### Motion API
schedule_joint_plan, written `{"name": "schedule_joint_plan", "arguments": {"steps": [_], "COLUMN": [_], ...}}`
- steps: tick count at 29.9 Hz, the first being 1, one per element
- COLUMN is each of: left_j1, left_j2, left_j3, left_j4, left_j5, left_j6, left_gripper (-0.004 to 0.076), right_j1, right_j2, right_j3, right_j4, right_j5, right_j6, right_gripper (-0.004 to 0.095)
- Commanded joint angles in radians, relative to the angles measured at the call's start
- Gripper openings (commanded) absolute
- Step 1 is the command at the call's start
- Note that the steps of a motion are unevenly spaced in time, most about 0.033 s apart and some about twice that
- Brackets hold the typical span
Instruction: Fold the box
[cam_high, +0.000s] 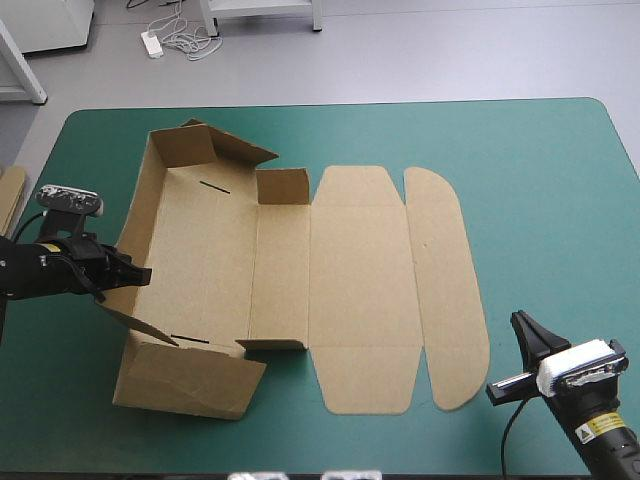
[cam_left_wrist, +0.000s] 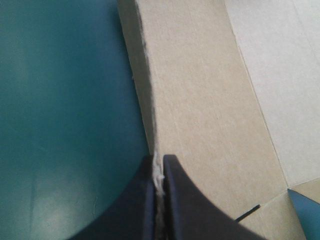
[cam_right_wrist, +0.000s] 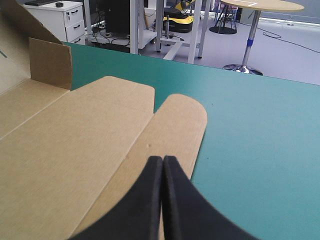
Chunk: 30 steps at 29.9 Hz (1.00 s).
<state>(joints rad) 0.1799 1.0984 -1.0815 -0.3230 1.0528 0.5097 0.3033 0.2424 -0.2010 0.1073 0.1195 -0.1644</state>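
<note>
Box (cam_high: 360, 280) (plain brown) in left gripper (cam_high: 137, 272)

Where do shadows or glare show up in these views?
High view: even light, only thin soft shadows under raised flaps of the box. Left wrist view: a paler sheen on the teal-green cover beside the left claw. Right wrist view: the upright flap looks darker than the flat panels.
</note>
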Motion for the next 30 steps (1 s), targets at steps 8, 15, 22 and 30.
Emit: {"name": "schedule_joint_plan", "arguments": {"steps": [8,15,22,30], "left_j1": [-0.388,-0.667,-0.938,-1.147], "left_j2": [-0.022,0.032,0.157,0.226], "left_j3": [-0.086,-0.106,-0.192,-0.202], "left_j4": [0.357,0.663,1.023,1.365], "left_j5": [-0.086,-0.104,-0.072,-0.114], "left_j6": [-0.203,-0.321,-0.414,-0.442], "left_gripper": [-0.0009,-0.0009,-0.0009,-0.0009], "right_j1": [0.002,0.002,0.002,0.002], "right_j2": [0.010,0.010,0.010,0.010], "right_j3": [-0.037,-0.039,-0.041,-0.047], "right_j4": [0.005,0.007,0.007,0.005], "right_j5": [-0.069,-0.063,-0.043,-0.037], "right_j6": [-0.008,-0.008,-0.008,-0.008], "right_gripper": [-0.0017,-0.0017,-0.0017,-0.0017]}}
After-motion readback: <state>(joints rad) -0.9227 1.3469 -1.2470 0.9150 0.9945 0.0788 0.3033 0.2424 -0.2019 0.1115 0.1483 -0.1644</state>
